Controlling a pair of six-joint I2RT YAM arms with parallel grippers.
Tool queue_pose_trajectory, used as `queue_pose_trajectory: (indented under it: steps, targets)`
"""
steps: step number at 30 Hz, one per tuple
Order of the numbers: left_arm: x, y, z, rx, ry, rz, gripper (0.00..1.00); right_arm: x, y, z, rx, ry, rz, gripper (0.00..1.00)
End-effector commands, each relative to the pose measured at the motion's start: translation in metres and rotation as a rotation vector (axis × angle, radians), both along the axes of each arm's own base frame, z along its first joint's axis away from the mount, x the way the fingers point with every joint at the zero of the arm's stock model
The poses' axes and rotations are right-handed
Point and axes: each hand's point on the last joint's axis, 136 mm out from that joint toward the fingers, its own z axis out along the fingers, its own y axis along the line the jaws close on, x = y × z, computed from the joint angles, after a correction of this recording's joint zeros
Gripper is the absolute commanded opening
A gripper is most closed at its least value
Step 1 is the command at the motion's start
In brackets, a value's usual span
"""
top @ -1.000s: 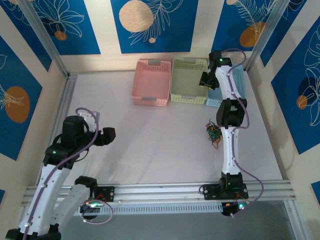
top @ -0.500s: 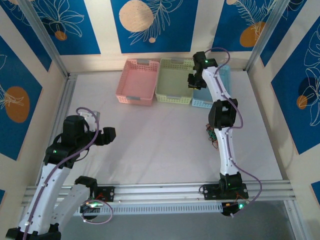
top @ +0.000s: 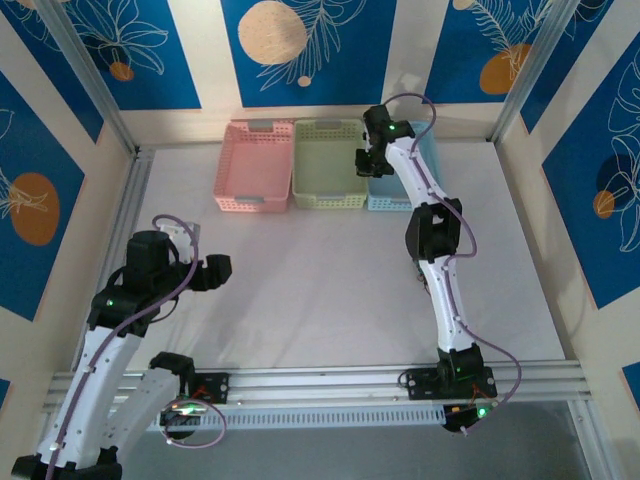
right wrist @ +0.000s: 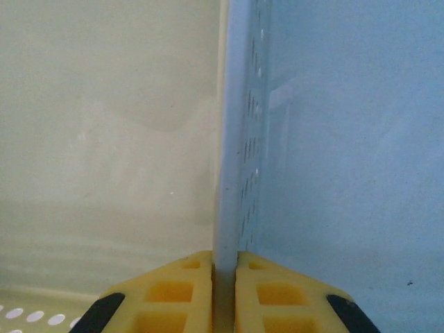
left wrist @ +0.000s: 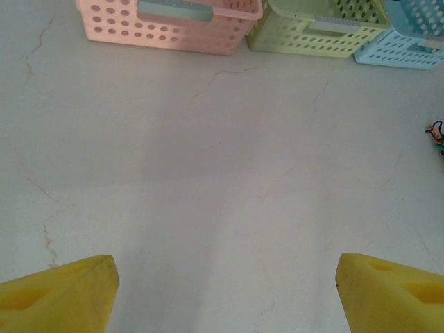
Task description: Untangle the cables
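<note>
The cables point(left wrist: 436, 134) are a small tangle of thin black, green and orange wires, seen at the right edge of the left wrist view on the white table. In the top view the right arm lies over that spot. My right gripper point(right wrist: 223, 267) point(top: 365, 160) is far back, shut on the upright wall point(right wrist: 232, 139) between the blue basket point(top: 385, 200) and the green basket point(top: 330, 200). My left gripper point(top: 222, 270) point(left wrist: 225, 291) hovers over the left of the table, open, with nothing between its yellow fingers.
A pink basket point(top: 240, 204) point(left wrist: 166, 28) stands left of the green basket point(left wrist: 312, 31), with the blue basket point(left wrist: 402, 48) on the right, all in a row along the back wall. Metal frame posts and walls border the table. A rail runs along the near edge.
The right arm has swung left while its jaws closed on the basket wall. All three baskets have slid left along the back with it. The left arm has not moved.
</note>
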Motion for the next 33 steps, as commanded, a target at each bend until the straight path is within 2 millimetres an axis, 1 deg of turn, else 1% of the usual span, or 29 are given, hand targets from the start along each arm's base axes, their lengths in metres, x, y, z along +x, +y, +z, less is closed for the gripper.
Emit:
queue_pose_trajectory:
  steps: [1, 3, 4, 7, 10, 11, 13, 14, 16, 17, 19, 20, 21, 22, 23, 25, 27, 29, 31, 33]
  targets:
    - [0.001, -0.002, 0.000, 0.002, -0.008, -0.019, 0.82, -0.012, 0.030, -0.031, 0.046, 0.072, 0.083, 0.13]
    - [0.001, -0.002, -0.001, 0.003, -0.007, -0.019, 0.82, -0.012, 0.033, -0.031, 0.047, 0.069, 0.085, 0.13]
    - [0.001, -0.002, -0.001, 0.003, -0.008, -0.019, 0.82, -0.011, 0.034, -0.030, 0.049, 0.066, 0.083, 0.14]
    - [0.002, -0.001, -0.001, 0.005, -0.007, -0.016, 0.82, -0.008, 0.030, -0.022, 0.027, 0.044, 0.054, 0.22]
    - [0.002, -0.001, -0.001, 0.007, -0.007, -0.014, 0.82, -0.005, 0.030, 0.000, 0.055, 0.008, 0.025, 0.42]
    - [0.002, -0.001, -0.001, 0.008, -0.008, -0.013, 0.82, -0.004, 0.030, 0.014, 0.066, -0.013, 0.018, 0.46]
    - [0.002, 0.000, -0.001, 0.010, -0.009, -0.009, 0.82, -0.006, 0.029, 0.041, 0.080, -0.052, 0.001, 0.51]
    - [0.002, 0.001, -0.001, 0.012, -0.010, -0.007, 0.82, -0.007, 0.028, 0.057, 0.085, -0.079, -0.003, 0.53]
    - [0.001, 0.004, 0.001, 0.022, -0.019, 0.006, 0.82, -0.013, 0.024, 0.097, 0.094, -0.143, -0.010, 0.55]
    - [0.000, 0.006, 0.003, 0.026, -0.025, 0.017, 0.82, -0.018, 0.022, 0.112, 0.098, -0.162, -0.014, 0.55]
    - [-0.001, 0.010, 0.008, 0.030, -0.054, 0.034, 0.83, -0.037, 0.013, 0.149, 0.098, -0.199, -0.028, 0.56]
    - [-0.002, 0.010, 0.010, 0.029, -0.065, 0.037, 0.83, -0.047, 0.009, 0.161, 0.099, -0.211, -0.032, 0.56]
    - [-0.002, 0.011, 0.012, 0.029, -0.077, 0.041, 0.83, -0.057, 0.005, 0.164, 0.097, -0.211, -0.033, 0.57]
    - [-0.003, 0.012, 0.013, 0.028, -0.082, 0.043, 0.83, -0.070, 0.001, 0.174, 0.100, -0.227, -0.038, 0.57]
    - [-0.003, 0.012, 0.013, 0.030, -0.082, 0.044, 0.83, -0.082, -0.005, 0.179, 0.103, -0.239, -0.047, 0.58]
    - [-0.003, 0.013, 0.012, 0.033, -0.078, 0.048, 0.83, -0.114, -0.020, 0.183, 0.092, -0.246, -0.074, 0.58]
    - [-0.003, 0.013, 0.013, 0.034, -0.083, 0.050, 0.83, -0.145, -0.040, 0.172, 0.066, -0.229, -0.117, 0.59]
    - [-0.004, 0.014, 0.014, 0.031, -0.088, 0.052, 0.84, -0.175, -0.065, 0.155, 0.063, -0.211, -0.197, 0.59]
    - [-0.005, 0.013, 0.016, 0.023, -0.090, 0.049, 0.85, -0.202, -0.092, 0.133, 0.094, -0.196, -0.279, 0.59]
    - [-0.005, 0.011, 0.015, 0.019, -0.084, 0.042, 0.85, -0.223, -0.114, 0.108, 0.115, -0.157, -0.345, 0.60]
